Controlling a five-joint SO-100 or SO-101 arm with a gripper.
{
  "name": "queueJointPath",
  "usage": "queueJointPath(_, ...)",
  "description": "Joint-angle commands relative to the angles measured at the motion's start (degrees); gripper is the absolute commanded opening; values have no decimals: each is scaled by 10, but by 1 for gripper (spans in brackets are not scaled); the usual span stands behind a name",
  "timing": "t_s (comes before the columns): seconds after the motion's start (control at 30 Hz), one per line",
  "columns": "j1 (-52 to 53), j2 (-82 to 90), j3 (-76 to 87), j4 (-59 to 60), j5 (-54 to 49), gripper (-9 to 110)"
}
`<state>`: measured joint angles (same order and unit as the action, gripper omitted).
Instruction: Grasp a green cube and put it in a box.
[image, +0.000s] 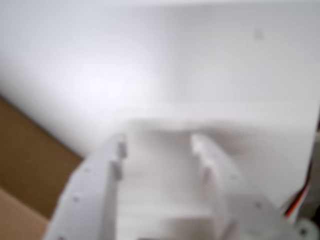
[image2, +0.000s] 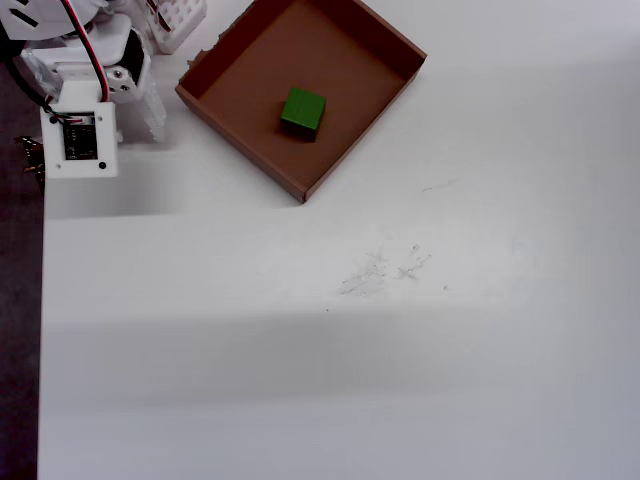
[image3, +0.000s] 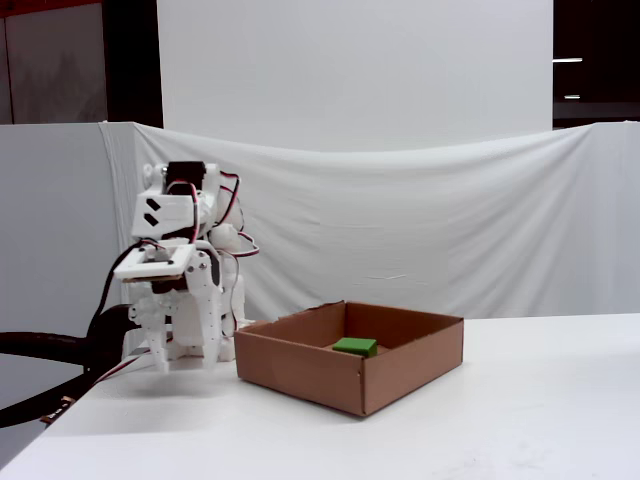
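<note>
The green cube (image2: 302, 111) lies inside the brown cardboard box (image2: 240, 125) at the top of the overhead view. In the fixed view the green cube (image3: 355, 346) rests on the floor of the box (image3: 300, 370). My white gripper (image2: 148, 108) hangs folded close to the arm's base, left of the box and apart from it; the fixed view shows the gripper (image3: 185, 355) pointing down just above the table. In the blurred wrist view the gripper (image: 160, 142) has its fingers apart with nothing between them, and brown cardboard of the box (image: 25, 160) shows at the lower left.
A small white perforated block (image2: 178, 20) stands just right of the arm. The table's left edge (image2: 40, 330) runs down the overhead view, with dark floor beyond. A white cloth backdrop (image3: 420, 220) hangs behind the table.
</note>
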<state>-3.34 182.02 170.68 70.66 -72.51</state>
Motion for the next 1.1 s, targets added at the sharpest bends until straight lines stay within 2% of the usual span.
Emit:
queueJointPath(0.0,3,4,-4,7,-4,17)
queueJointPath(0.93,-17,4,-4,8,11,22)
queueJointPath(1.07,-16,4,-4,11,44,22)
